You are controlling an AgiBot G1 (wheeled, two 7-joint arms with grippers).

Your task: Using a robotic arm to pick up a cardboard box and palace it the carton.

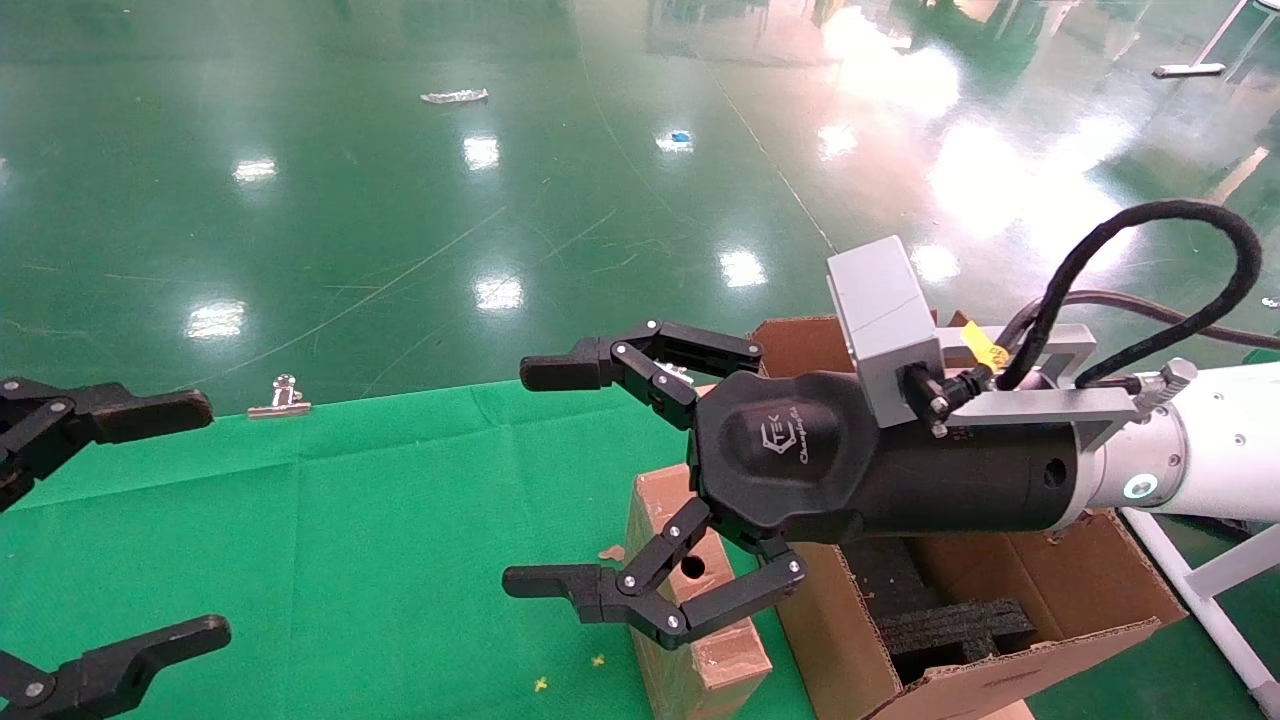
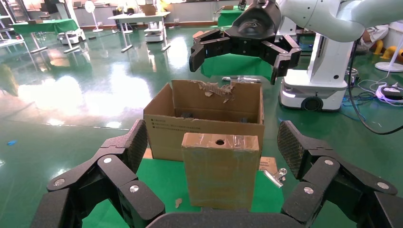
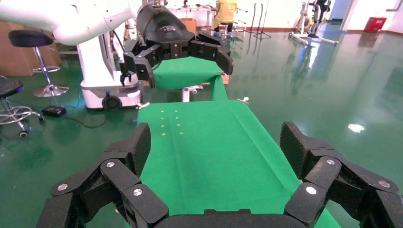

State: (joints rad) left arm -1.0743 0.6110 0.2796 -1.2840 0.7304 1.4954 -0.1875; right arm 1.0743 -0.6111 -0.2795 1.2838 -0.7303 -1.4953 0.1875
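Note:
The small cardboard box (image 1: 720, 655) stands upright on the green cloth, hole side up, right beside the carton (image 1: 1060, 590). The robotic arm on the right carries my right gripper (image 1: 538, 476), open and empty, well above the box and carton; the left wrist view shows it (image 2: 236, 66) high above both. My left gripper (image 1: 200, 520) is open and empty at the table's left. In its wrist view (image 2: 214, 142) the box (image 2: 221, 175) stands ahead between the spread fingers, untouched, with the carton (image 2: 204, 126) behind it. The right wrist view (image 3: 214, 142) shows only green cloth between its fingers.
Black foam inserts (image 1: 950, 625) lie inside the carton, whose far flap has a torn edge (image 2: 216, 88). A metal binder clip (image 1: 280, 398) sits at the cloth's far edge. The green cloth (image 1: 350, 560) stretches between the grippers. Shiny green floor surrounds the table.

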